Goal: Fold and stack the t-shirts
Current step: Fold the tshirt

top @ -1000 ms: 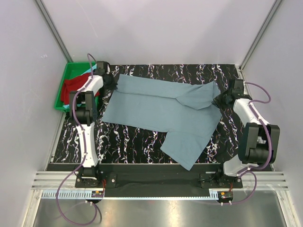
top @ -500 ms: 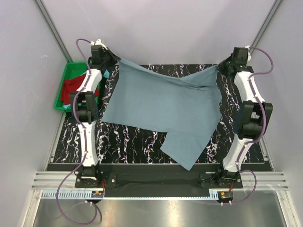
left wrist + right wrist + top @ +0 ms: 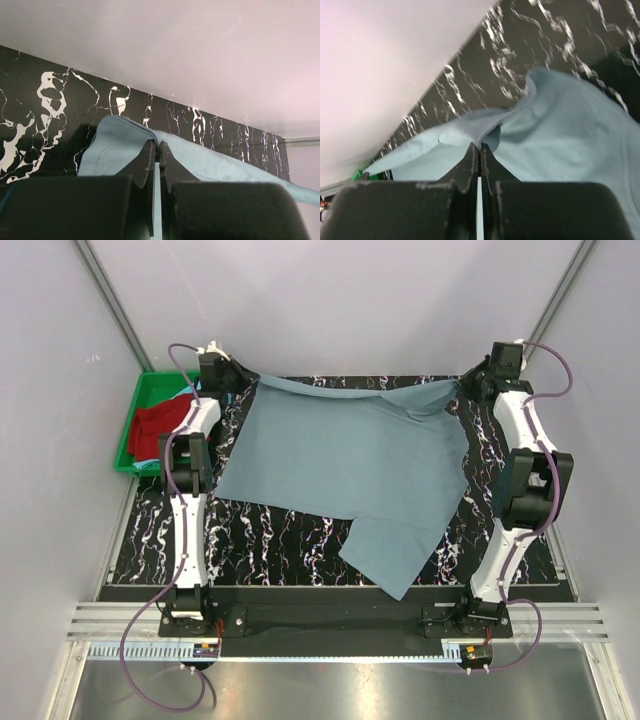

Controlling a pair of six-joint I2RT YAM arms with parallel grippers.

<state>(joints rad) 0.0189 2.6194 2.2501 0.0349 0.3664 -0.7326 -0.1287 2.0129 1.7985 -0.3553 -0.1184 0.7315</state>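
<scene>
Grey-blue shirt lies unfolded, far corners pinched in my closed left end effector and right end effector; red shirt waits in tray, nothing stacked.

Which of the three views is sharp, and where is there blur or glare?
Top external: even light, sharp, glare only on the metal sheet in front. Left wrist: the dark fingers are soft, the grey-blue t-shirt clear. Right wrist: the marble veins of the table are blurred.
</scene>
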